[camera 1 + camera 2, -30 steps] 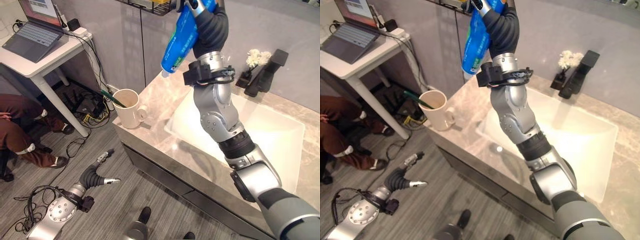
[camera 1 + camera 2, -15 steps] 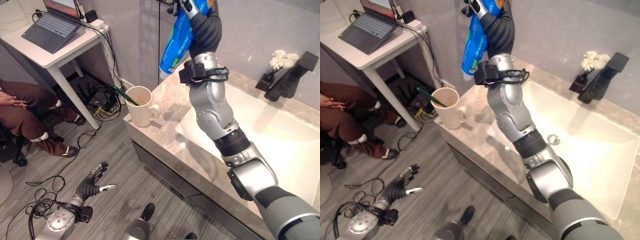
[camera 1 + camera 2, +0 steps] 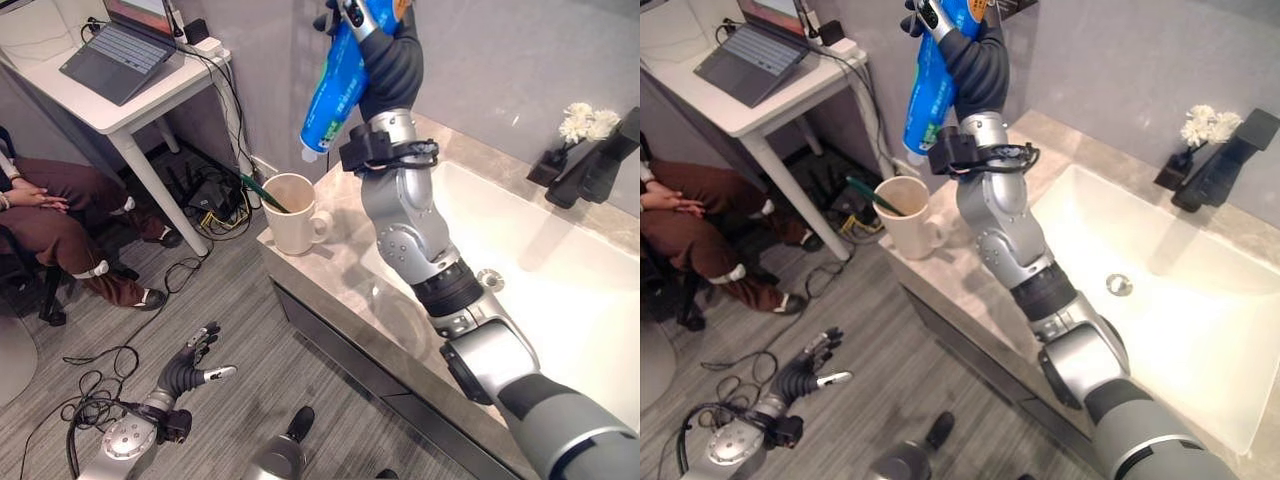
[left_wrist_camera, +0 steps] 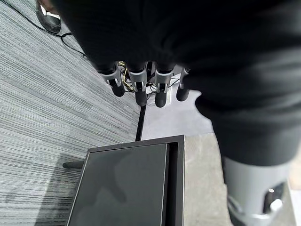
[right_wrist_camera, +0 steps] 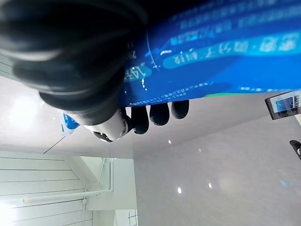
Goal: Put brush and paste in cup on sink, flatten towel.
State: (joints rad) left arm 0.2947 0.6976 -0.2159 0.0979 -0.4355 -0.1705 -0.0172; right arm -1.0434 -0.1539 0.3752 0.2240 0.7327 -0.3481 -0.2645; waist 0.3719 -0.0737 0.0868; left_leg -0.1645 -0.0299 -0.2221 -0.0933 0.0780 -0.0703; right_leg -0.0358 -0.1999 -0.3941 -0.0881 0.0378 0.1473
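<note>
From the left eye view the right hand (image 3: 362, 12) holds the paste (image 3: 334, 88) high, cap end down at 7 o'clock toward the cup (image 3: 295, 212) with the brush (image 3: 262, 192) in it, and the left wrist view shows the left hand (image 4: 141, 80) loose and empty

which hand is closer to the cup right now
Right. The right hand holds the toothpaste tube just above the cup; the left hand hangs low over the floor.
</note>
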